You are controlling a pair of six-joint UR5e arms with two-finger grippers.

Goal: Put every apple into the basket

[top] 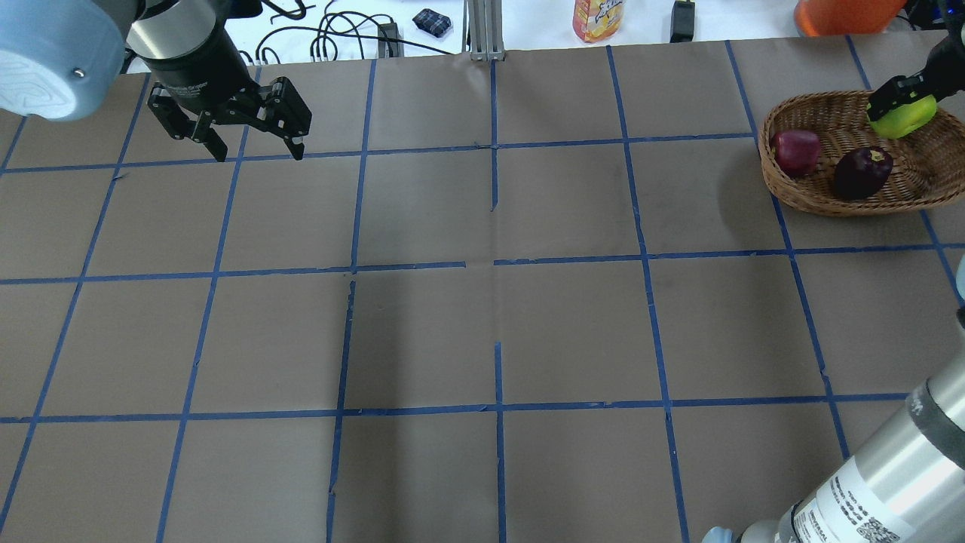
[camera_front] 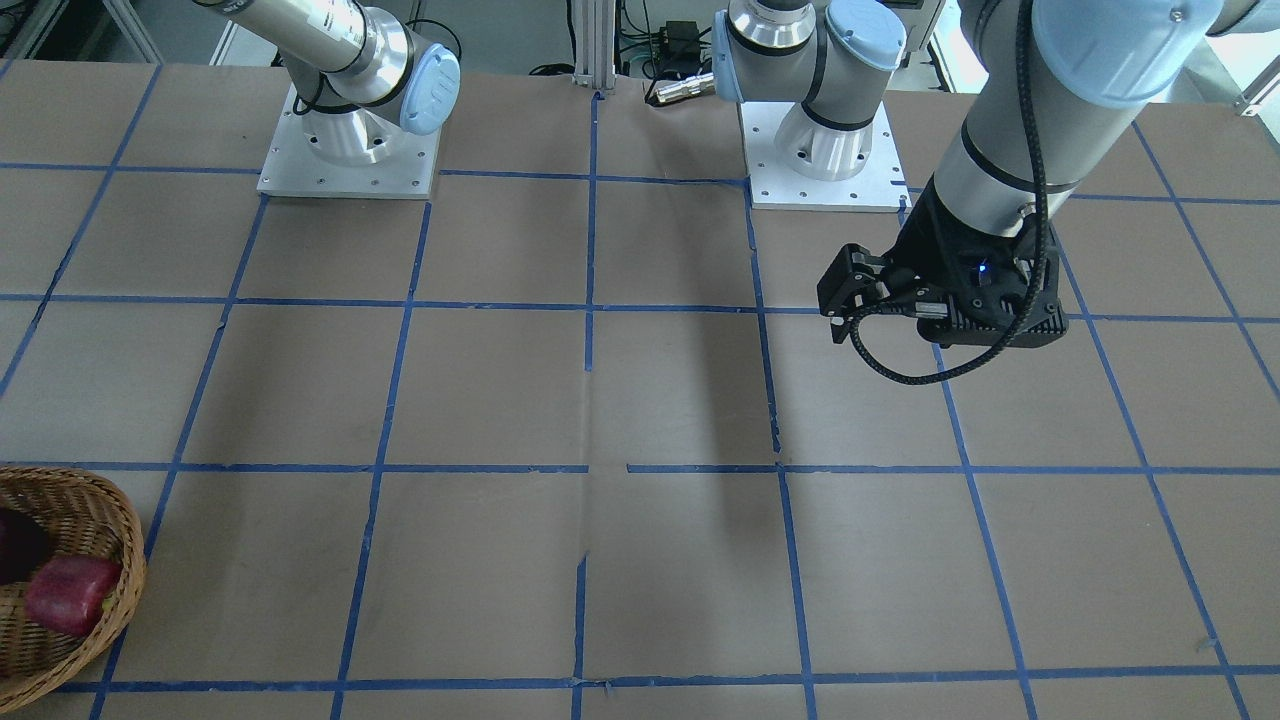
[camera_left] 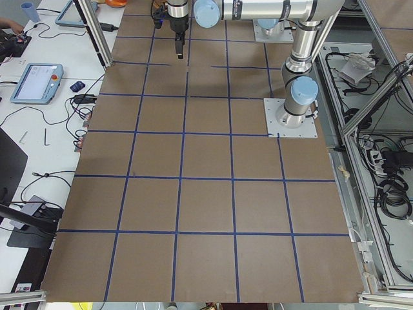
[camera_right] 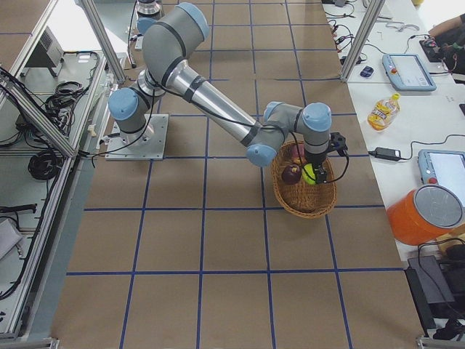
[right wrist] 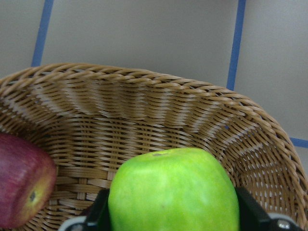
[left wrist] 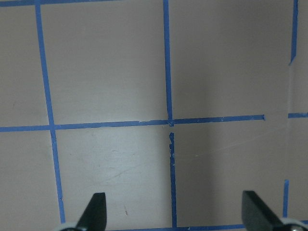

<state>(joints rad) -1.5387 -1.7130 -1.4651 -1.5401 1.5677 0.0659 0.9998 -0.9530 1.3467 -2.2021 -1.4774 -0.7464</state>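
A green apple (top: 902,118) over the basket (top: 825,113)
The right tool (top: 899,96) gripped it; the left tool (top: 260,154) hung open, far from the basket.

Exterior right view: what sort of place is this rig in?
Probably a robotics lab test cell: a paper-covered table marked with a blue tape grid, aluminium frame posts, and teach pendants on the side bench.

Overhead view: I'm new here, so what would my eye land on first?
The bright green apple, clamped in the right pincer over the wicker basket at upper right. A red apple and a dark purple apple lie inside it; the left pincer hangs open at upper left.
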